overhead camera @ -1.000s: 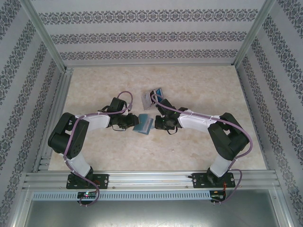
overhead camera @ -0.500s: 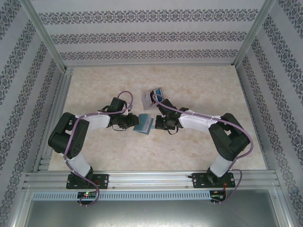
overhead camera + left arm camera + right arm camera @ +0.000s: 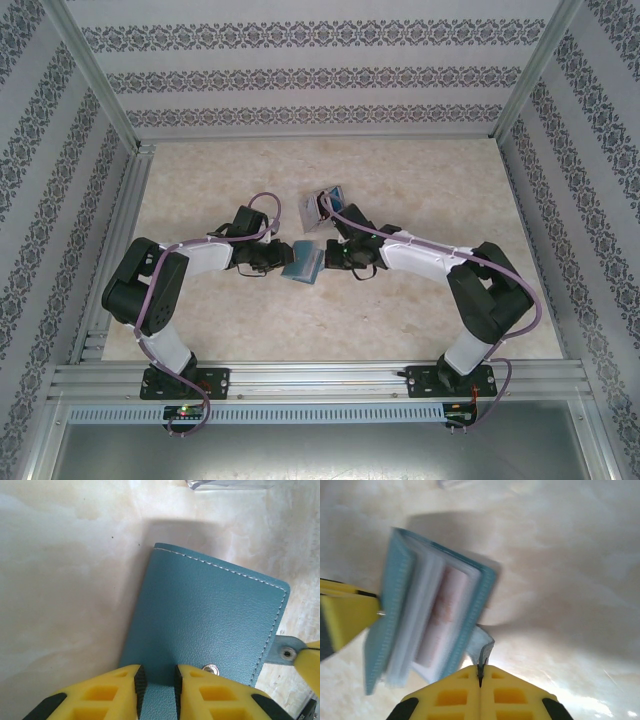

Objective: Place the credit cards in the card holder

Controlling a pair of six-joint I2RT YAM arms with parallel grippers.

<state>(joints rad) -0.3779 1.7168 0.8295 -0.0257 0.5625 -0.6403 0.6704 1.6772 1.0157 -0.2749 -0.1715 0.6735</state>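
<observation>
Looking from above: card holder [image 3: 302,264] mid-table between left gripper [image 3: 282,256] and right gripper [image 3: 326,260]; clear stand [image 3: 316,212] behind, blue card [image 3: 336,194] seemingly left. Left wrist: jaws part open over its teal cover. Right wrist: jaws pinching its snap tab [image 3: 481,650], pale card [image 3: 442,612] apparently pocketed.

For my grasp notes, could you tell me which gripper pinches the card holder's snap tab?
The right gripper: its jaws are shut on the thin tab, while the left gripper is part open at the card holder's cover.
</observation>
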